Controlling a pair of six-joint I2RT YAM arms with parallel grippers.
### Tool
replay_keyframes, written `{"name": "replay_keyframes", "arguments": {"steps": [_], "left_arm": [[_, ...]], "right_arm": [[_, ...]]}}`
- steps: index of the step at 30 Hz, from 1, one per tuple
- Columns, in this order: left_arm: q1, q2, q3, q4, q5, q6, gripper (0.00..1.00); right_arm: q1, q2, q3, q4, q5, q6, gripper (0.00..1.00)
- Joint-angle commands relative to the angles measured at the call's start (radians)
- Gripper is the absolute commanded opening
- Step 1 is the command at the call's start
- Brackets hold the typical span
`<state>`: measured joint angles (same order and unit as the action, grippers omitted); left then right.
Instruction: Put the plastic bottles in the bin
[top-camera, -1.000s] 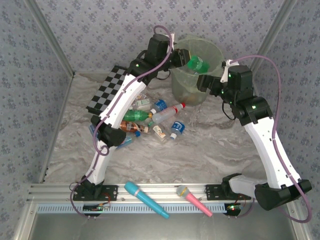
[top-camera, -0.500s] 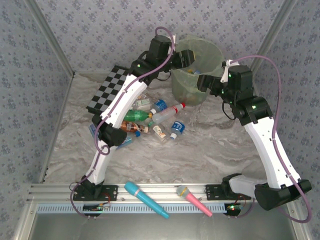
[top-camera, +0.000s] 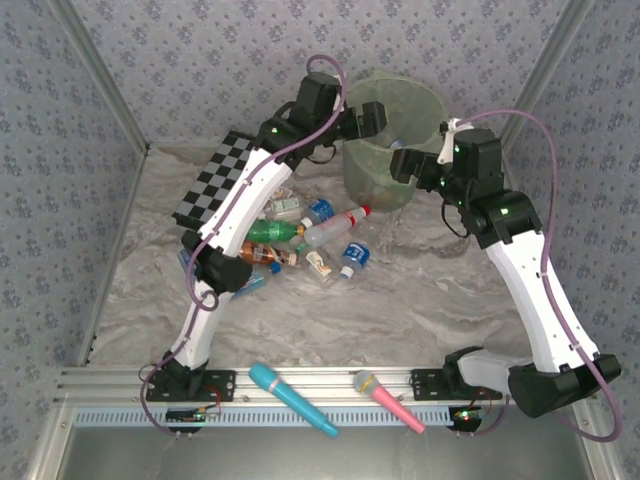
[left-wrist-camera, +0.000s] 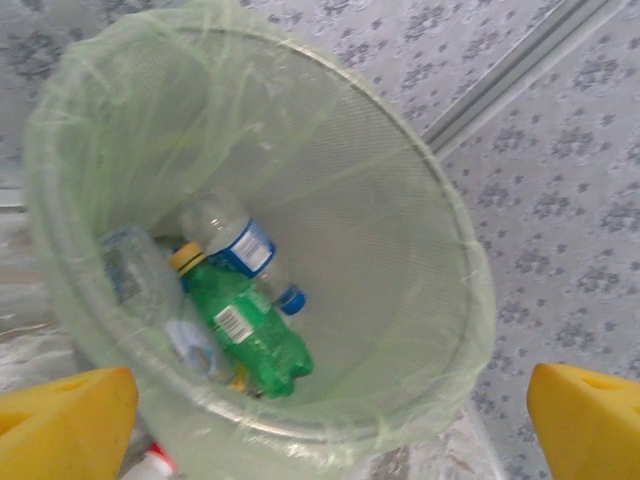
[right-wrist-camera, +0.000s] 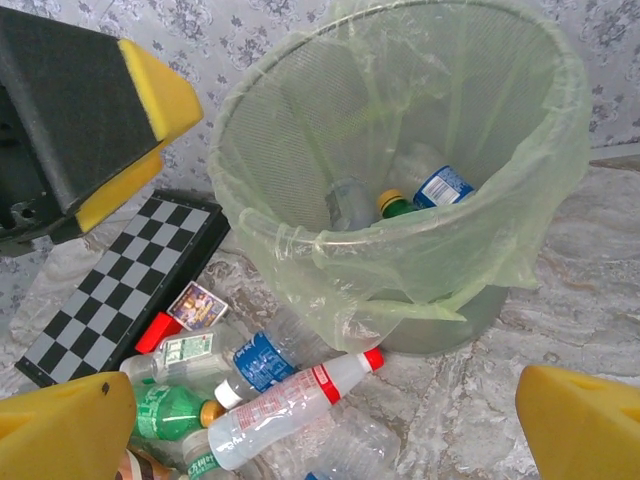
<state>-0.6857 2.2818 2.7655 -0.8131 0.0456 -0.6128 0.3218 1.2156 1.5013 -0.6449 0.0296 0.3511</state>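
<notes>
Seen from overhead, the checkerboard lies at the far left by the back wall. The loose bottles crowd the table beside the left arm, and the bin stands at the back between the two wrists, though its bottom is hard to read from there. The left wrist camera looks straight in. A green bottle and a clear bottle with a blue label lie touching on the bottom, well below the left gripper. Its yellow fingers are spread wide above the rim with nothing between them. The right wrist camera adds the floor around the bin: a red-capped clear bottle lies near the bin's foot, with more bottles to its left. The right gripper is also spread fully and empty, hanging outside the bin's near right side, apart from every bottle. Bare marbled table runs from the bottles to the front rail, where a cyan microphone and a pink microphone lie.
</notes>
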Motion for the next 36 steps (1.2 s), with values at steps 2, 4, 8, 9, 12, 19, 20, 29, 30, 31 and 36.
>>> {"name": "replay_keyframes", "arguments": {"steps": [2, 4, 8, 9, 12, 19, 20, 29, 30, 31, 36], "left_arm": [[0.020, -0.133, -0.052, -0.083, -0.069, 0.039, 1.00], [0.023, -0.187, -0.132, -0.085, -0.093, 0.047, 1.00], [0.040, -0.329, -0.375, -0.043, -0.141, 0.031, 1.00], [0.052, -0.382, -0.468, -0.008, -0.138, 0.012, 1.00], [0.092, -0.550, -0.766, 0.142, -0.131, -0.038, 1.00], [0.218, -0.854, -1.242, 0.264, -0.141, -0.133, 1.00], [0.235, -0.882, -1.275, 0.251, -0.142, -0.141, 1.00], [0.391, -1.128, -1.534, 0.232, -0.092, -0.170, 1.00], [0.403, -1.142, -1.542, 0.224, -0.082, -0.165, 1.00], [0.416, -1.152, -1.548, 0.213, -0.071, -0.161, 1.00], [0.449, -1.187, -1.562, 0.161, -0.035, -0.128, 1.00]], "right_arm": [[0.046, 0.034, 0.003, 0.006, 0.012, -0.009, 0.99], [0.082, 0.054, 0.003, -0.007, 0.042, -0.014, 1.00], [0.142, 0.087, -0.014, -0.038, 0.095, -0.006, 0.99], [0.157, 0.091, -0.025, -0.040, 0.099, 0.000, 1.00], [0.201, 0.104, -0.069, -0.027, 0.099, 0.013, 0.99], [0.315, 0.226, -0.065, -0.056, 0.024, -0.053, 0.97], [0.324, 0.250, -0.055, -0.065, 0.007, -0.062, 0.95], [0.430, 0.557, 0.156, -0.244, -0.081, -0.160, 0.81], [0.440, 0.596, 0.185, -0.272, -0.093, -0.165, 0.80], [0.449, 0.634, 0.213, -0.300, -0.101, -0.168, 0.80], [0.484, 0.765, 0.292, -0.399, -0.088, -0.185, 0.86]]}}
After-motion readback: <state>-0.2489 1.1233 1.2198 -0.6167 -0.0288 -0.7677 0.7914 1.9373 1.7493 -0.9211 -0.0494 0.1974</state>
